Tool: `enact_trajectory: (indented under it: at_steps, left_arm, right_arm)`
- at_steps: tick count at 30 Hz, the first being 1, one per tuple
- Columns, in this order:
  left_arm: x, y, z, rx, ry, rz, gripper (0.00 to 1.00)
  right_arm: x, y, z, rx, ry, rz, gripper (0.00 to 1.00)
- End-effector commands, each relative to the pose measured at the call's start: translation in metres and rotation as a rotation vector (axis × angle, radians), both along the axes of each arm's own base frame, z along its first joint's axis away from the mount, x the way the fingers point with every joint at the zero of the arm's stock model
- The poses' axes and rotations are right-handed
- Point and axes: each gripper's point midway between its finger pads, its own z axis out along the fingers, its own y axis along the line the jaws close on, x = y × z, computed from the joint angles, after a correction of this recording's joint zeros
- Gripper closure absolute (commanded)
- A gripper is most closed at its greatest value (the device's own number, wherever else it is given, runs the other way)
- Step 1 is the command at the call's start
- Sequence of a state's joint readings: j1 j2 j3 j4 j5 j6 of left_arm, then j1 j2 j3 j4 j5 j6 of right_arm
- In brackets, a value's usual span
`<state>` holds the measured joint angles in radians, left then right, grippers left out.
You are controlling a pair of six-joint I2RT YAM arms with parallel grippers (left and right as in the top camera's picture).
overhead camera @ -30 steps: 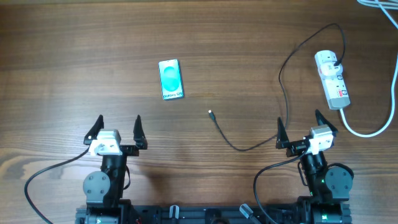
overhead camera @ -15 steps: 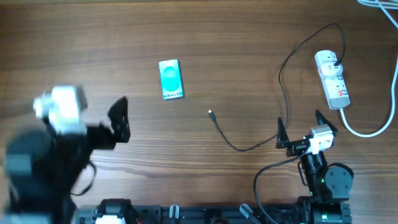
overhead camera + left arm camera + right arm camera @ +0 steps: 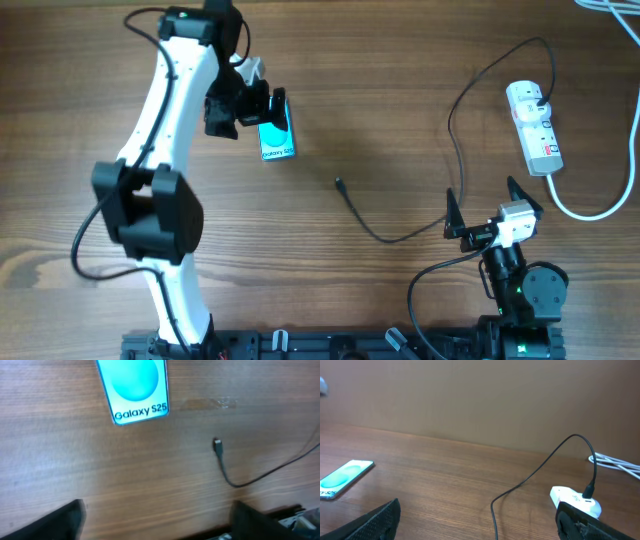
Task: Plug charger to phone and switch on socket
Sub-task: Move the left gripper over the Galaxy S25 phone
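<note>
The phone [image 3: 277, 135] lies flat at the table's upper left, teal screen up, with "Galaxy S25" on its white band; it also shows in the left wrist view [image 3: 134, 390] and the right wrist view [image 3: 342, 477]. My left gripper [image 3: 250, 103] is open and empty, hovering over the phone's far end. The charger cable [image 3: 400, 234] runs from the socket [image 3: 535, 127] to its plug tip [image 3: 339, 183], which lies loose on the wood right of the phone [image 3: 217, 445]. My right gripper [image 3: 485, 200] is open and empty near the front right.
A thick white cord [image 3: 600, 205] curves from the socket toward the right edge. Another white cable [image 3: 605, 10] crosses the far right corner. The left arm [image 3: 160, 140] stretches across the left half of the table.
My left arm has swung from its rest at the front left out to the far side, over the phone. The right arm, phone and charger have not moved.
</note>
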<state>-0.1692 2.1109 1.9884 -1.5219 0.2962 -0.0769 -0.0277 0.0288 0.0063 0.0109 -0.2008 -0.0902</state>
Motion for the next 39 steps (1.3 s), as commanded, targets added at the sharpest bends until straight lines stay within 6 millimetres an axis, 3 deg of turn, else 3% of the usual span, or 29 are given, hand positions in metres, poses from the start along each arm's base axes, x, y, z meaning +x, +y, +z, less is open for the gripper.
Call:
enact_trajectory:
  at_steps: [1,3,6,7,8,14,19,24,29,30,32,33,36,39]
  left_arm:
    - [0.01,-0.005,-0.018,-0.018,0.032,0.052,0.38]
    - [0.016,-0.001,-0.026,0.035,0.056,0.18,0.43]
    - [0.027,0.021,-0.042,0.268,-0.001,0.337,0.29]
    - [0.032,0.018,-0.046,0.281,-0.03,0.337,0.22]
    - [0.036,0.011,-0.052,0.271,-0.054,0.326,0.0]
    - [0.042,-0.009,-0.095,0.25,-0.114,0.314,0.0]
    - [0.039,-0.002,-0.136,0.285,-0.159,0.31,0.0]
    - [0.016,0.003,-0.15,0.308,-0.092,0.296,0.09]
    - [-0.031,0.007,-0.147,0.38,0.078,0.243,0.14]
    - [-0.048,0.008,-0.143,0.409,0.136,0.214,0.13]
    - [-0.059,0.006,-0.14,0.418,0.166,0.143,0.11]
    - [-0.061,0.004,-0.14,0.415,0.164,0.097,0.04]
    - [-0.036,0.017,-0.143,0.496,0.038,0.073,0.0]
    - [0.005,0.023,-0.145,0.532,-0.136,0.109,0.0]
  right_arm:
    - [0.0,-0.001,0.002,0.013,-0.008,-0.007,0.0]
    - [0.0,-0.001,0.002,0.013,-0.008,-0.007,0.0]
    - [0.0,-0.001,0.002,0.013,-0.008,-0.007,0.0]
    - [0.0,-0.001,0.002,0.014,-0.008,-0.007,0.01]
    - [0.0,-0.001,0.002,0.013,-0.008,-0.007,0.0]
    - [0.0,-0.001,0.002,0.013,-0.008,-0.007,0.0]
    - [0.0,-0.001,0.002,0.013,-0.008,-0.007,0.0]
    - [0.0,-0.001,0.002,0.013,-0.008,-0.007,0.0]
    - [0.0,-0.001,0.002,0.013,-0.008,-0.007,0.0]
    - [0.0,-0.001,0.002,0.014,-0.008,-0.007,0.0]
    - [0.0,-0.001,0.002,0.014,-0.008,-0.007,0.0]
    - [0.0,-0.001,0.002,0.013,-0.008,-0.007,0.0]
    - [0.0,-0.001,0.002,0.014,-0.008,-0.007,0.0]
    - [0.0,-0.001,0.002,0.013,-0.008,-0.007,0.0]
